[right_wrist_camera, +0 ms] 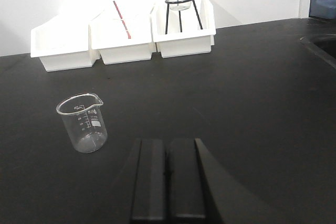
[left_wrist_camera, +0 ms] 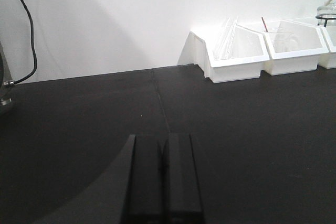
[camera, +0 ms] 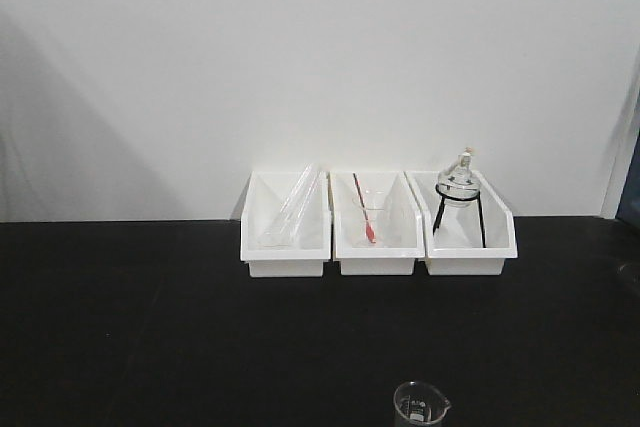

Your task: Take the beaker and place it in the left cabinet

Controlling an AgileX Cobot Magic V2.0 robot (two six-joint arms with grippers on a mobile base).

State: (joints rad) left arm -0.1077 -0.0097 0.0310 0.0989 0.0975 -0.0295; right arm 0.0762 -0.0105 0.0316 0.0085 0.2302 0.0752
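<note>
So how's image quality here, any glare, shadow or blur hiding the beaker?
Exterior front-facing view: soft, the white bins nearly bleach into the wall, and the beaker is cropped by the bottom edge. Left wrist view: broad shadow on the wall, bins blown out, no beaker. Right wrist view: clearest, beaker outlined well against the black bench, marks faint.

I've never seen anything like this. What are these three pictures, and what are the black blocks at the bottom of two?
This is a two-armed robot. One camera looks forward over a black table. The other two sit on its wrists, so each shows its own hand from behind: those blocks are the left hand and the right hand. Both are shut and hold nothing. On the table stands a glass beaker, near the right hand. At the back are three white bins holding glass tubes, a red stick and a glass vessel on a black stand.
</note>
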